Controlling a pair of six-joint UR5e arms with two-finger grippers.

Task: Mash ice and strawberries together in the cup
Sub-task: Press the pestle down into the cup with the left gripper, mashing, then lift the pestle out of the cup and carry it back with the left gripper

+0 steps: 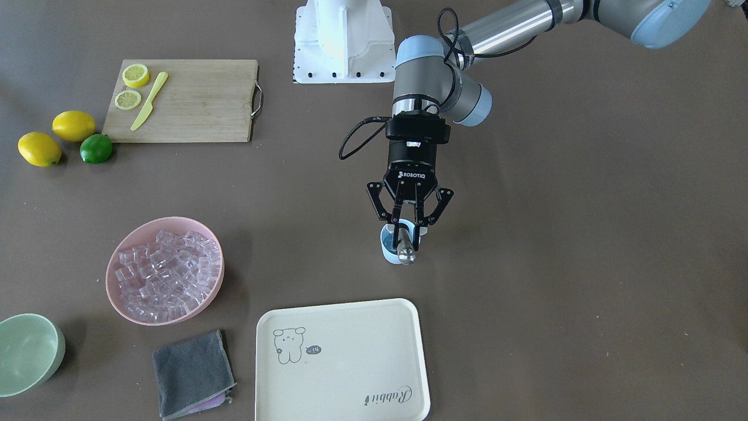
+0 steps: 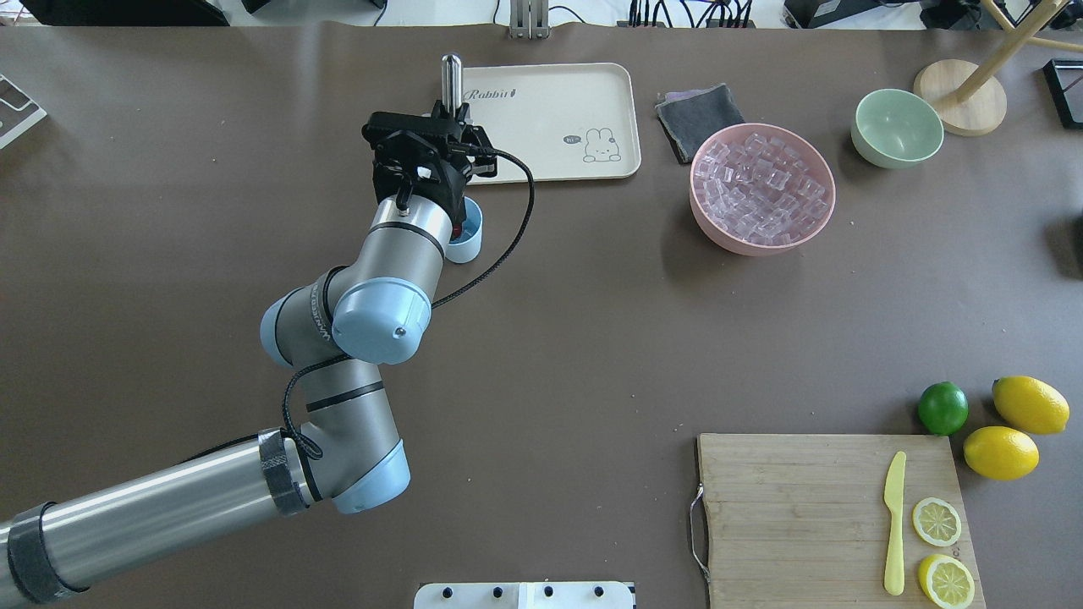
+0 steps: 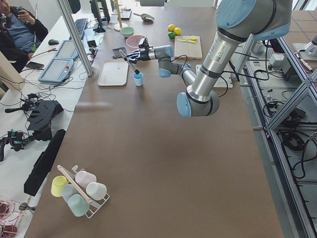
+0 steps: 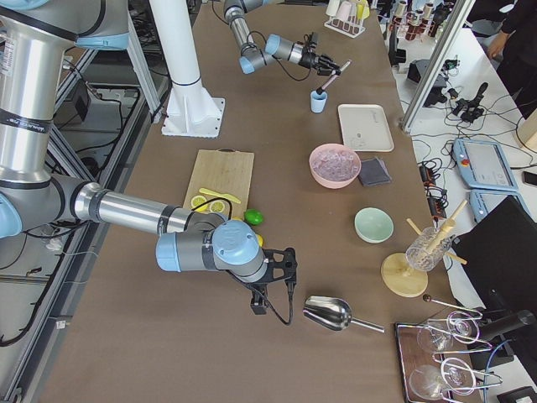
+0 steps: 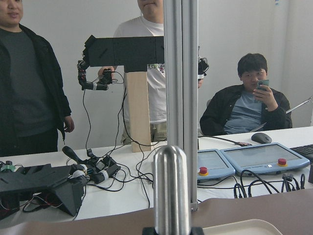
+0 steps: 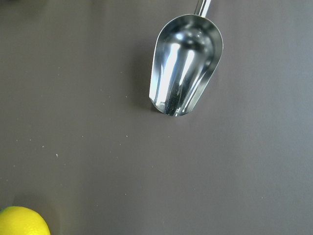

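The light-blue cup (image 1: pixel 387 248) stands on the brown table near the cream tray; it also shows in the overhead view (image 2: pixel 468 235). My left gripper (image 1: pixel 404 227) is right above it, shut on a metal muddler (image 1: pixel 405 251) that leans into the cup. The muddler's rounded top (image 2: pixel 451 72) sticks out past the fingers. A speck of red (image 2: pixel 458 229) shows inside the cup; I cannot tell if it is the strawberry. Clear ice cubes (image 1: pixel 169 270) fill a pink bowl (image 1: pixel 114 289). My right gripper (image 4: pixel 277 277) hovers near a steel scoop (image 6: pixel 185 66); it is open.
A cream tray (image 1: pixel 350 327) lies just in front of the cup. There is also a grey cloth (image 1: pixel 191 374), a pale-green bowl (image 1: pixel 29 351), a cutting board (image 1: pixel 198 102) with lemon slices and a yellow knife, two lemons (image 1: pixel 73 125) and a lime (image 1: pixel 96 148).
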